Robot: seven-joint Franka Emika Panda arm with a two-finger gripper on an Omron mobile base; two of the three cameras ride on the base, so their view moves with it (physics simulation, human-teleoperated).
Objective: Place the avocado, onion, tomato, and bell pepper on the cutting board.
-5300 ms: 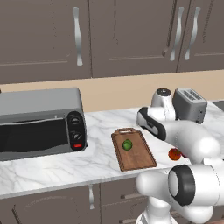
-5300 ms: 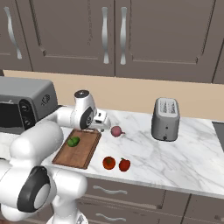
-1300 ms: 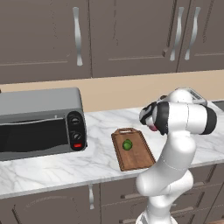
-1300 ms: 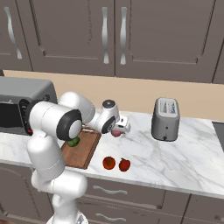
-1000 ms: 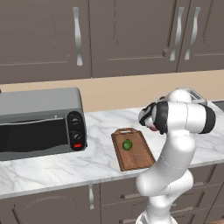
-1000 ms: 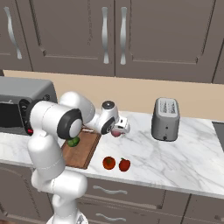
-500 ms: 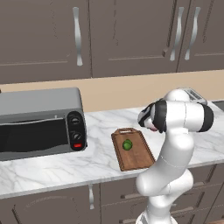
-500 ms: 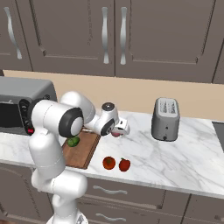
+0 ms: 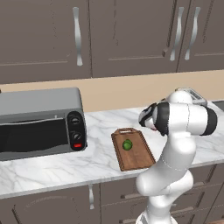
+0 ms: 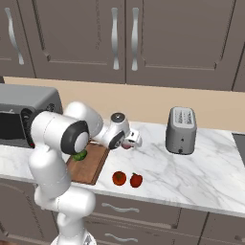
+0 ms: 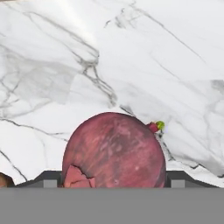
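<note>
My gripper [image 10: 130, 141] is around the onion [image 11: 114, 151].
The onion sits between my two fingers, which press its sides, low over the white bench [image 10: 201, 167]. The avocado [image 9: 127, 145] lies on the cutting board [image 9: 133, 154]. The tomato [image 10: 119, 178] and bell pepper [image 10: 136, 180] sit side by side at 4 o'clock from the board.

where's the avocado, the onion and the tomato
avocado [image 9: 127, 145], left base view, middle of the fruit
onion [image 11: 114, 151], hand view, front of the ball
tomato [image 10: 119, 178], right base view, middle of the ball
</note>
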